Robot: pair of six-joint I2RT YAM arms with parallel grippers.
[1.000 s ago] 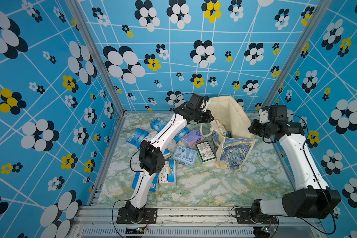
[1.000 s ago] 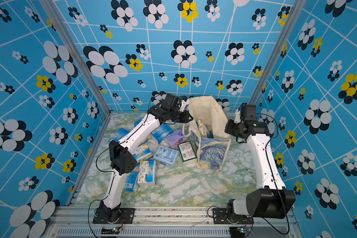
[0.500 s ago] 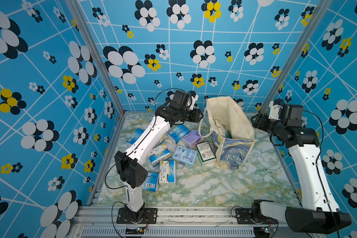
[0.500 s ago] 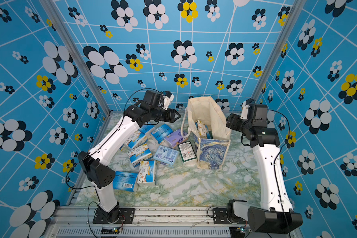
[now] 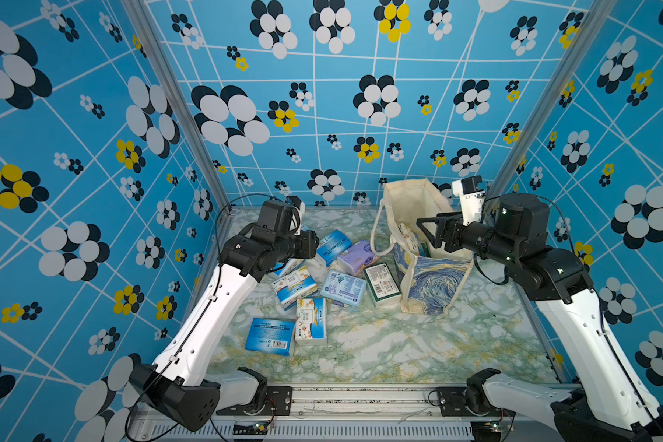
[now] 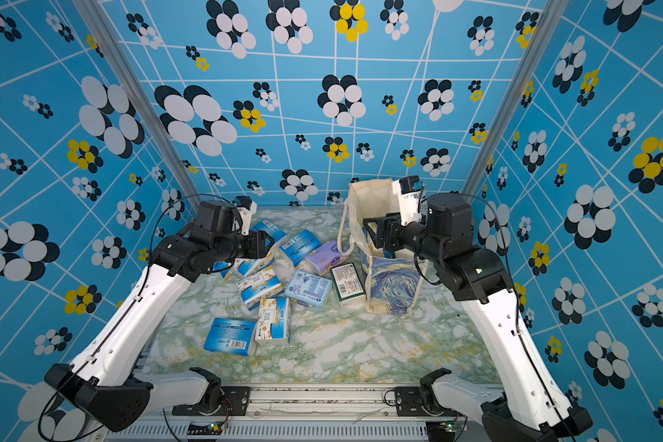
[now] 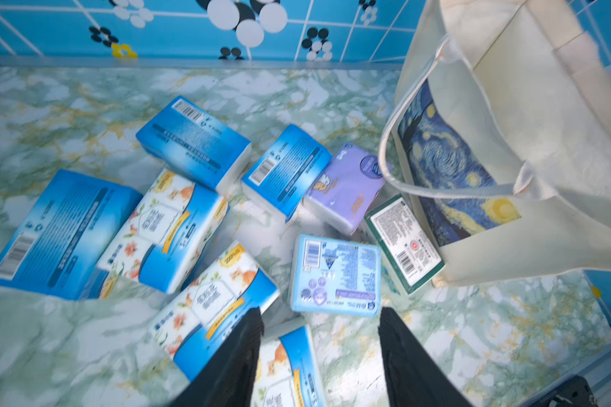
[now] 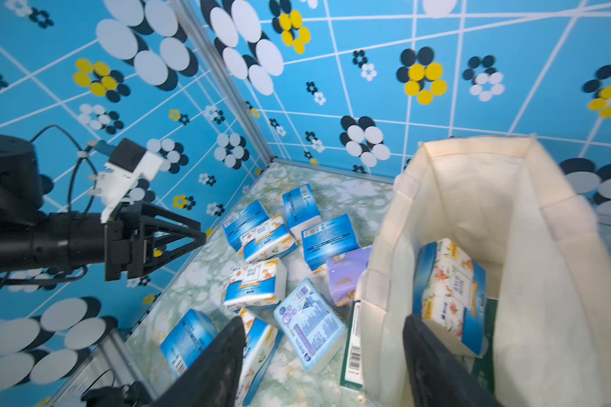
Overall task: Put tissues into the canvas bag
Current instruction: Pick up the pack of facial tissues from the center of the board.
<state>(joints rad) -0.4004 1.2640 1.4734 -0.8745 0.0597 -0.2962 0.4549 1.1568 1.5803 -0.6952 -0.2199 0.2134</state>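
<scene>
— Can you read a brand on any of the tissue packs (image 5: pixel 293 287)?

— No. Barcodes and blocks of small print show on several, but the lettering is too small or blurred in every view. The green-white pack (image 7: pixel 403 243) has a white label with a barcode and a round red mark. The pale-blue pack (image 7: pixel 336 275) has a barcode in one corner and a purple strip along one edge.

— Where do they lie?

— Most are heaped on the table beside the canvas bag (image 5: pixel 433 283), on the left arm's side. The lilac pack (image 5: pixel 355 257) and the green-white pack are nearest it, and the green-white one lies against the bag's printed side. A blue pack (image 5: pixel 270 335) and a floral pack (image 5: pixel 311 319) sit side by side, closest to the front rail (image 5: pixel 360 398). Another floral pack, the bagged pack (image 8: pixel 448 292), stands on end inside the bag.

— And the bag itself?

— It is upright with its mouth open, near the back of the table. It has a blue swirling night-sky print on its side, and a cream handle (image 7: pixel 438 192) droops across that print.

— The pincers?

— The left gripper (image 7: pixel 321 312) hangs above the heap with its fingers spread and nothing between them. The right gripper (image 8: pixel 324 319) hovers at the bag's mouth, also spread and empty.

— The room?

— The marble-patterned tabletop (image 5: pixel 399 344) is green and white with yellow veins. It is boxed in by blue walls (image 5: pixel 322 114) with white lines and flowers in white, black and yellow. Aluminium posts (image 5: pixel 177 107) stand in the corners.
</scene>
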